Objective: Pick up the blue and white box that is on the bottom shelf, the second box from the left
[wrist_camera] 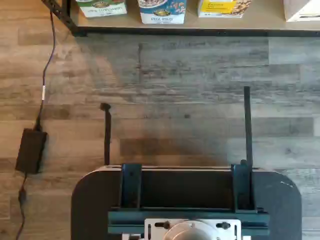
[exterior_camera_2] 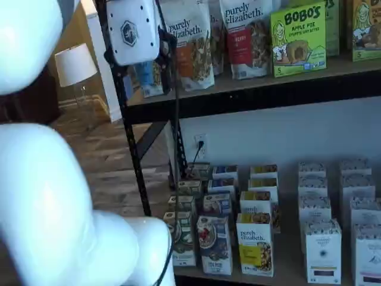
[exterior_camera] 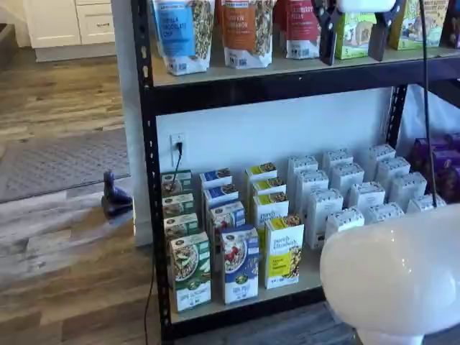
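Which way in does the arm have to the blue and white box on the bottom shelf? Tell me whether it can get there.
Probably yes. The blue and white box stands at the front edge of the bottom shelf, its face unblocked. The gripper hangs open well above it, by the upper shelf, so it must descend first. Neighbouring cartons stand close on both sides.

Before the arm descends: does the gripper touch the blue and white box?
Apart. In a shelf view the gripper hangs at upper-shelf height, while the blue and white box stands far below.

wrist view downward, shelf views frontal, sharing rack [exterior_camera: 149, 180]
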You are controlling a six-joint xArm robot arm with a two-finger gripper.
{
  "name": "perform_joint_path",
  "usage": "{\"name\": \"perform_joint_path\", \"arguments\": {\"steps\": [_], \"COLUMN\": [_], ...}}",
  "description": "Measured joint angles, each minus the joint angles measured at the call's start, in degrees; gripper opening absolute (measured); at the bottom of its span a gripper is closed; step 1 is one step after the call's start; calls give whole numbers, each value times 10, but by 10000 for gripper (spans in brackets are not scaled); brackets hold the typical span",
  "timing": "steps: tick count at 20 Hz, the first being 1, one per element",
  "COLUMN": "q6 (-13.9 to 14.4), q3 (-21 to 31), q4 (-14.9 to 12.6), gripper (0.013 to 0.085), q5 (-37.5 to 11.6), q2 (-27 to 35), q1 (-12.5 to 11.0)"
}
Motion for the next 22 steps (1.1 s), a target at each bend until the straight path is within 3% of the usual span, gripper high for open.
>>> {"name": "perform_joint_path", "arguments": {"steps": [3, 8, 13, 22], "q6": [-16, -20, -16, 8], "q3": [-7, 0, 34, 137], "q4": [34, 35, 19, -7], "gripper": [850, 850, 850, 850], "q5": [17, 19, -8, -109], "q2": [9, 10, -2, -30], "q1": [-32, -36, -23, 12]}}
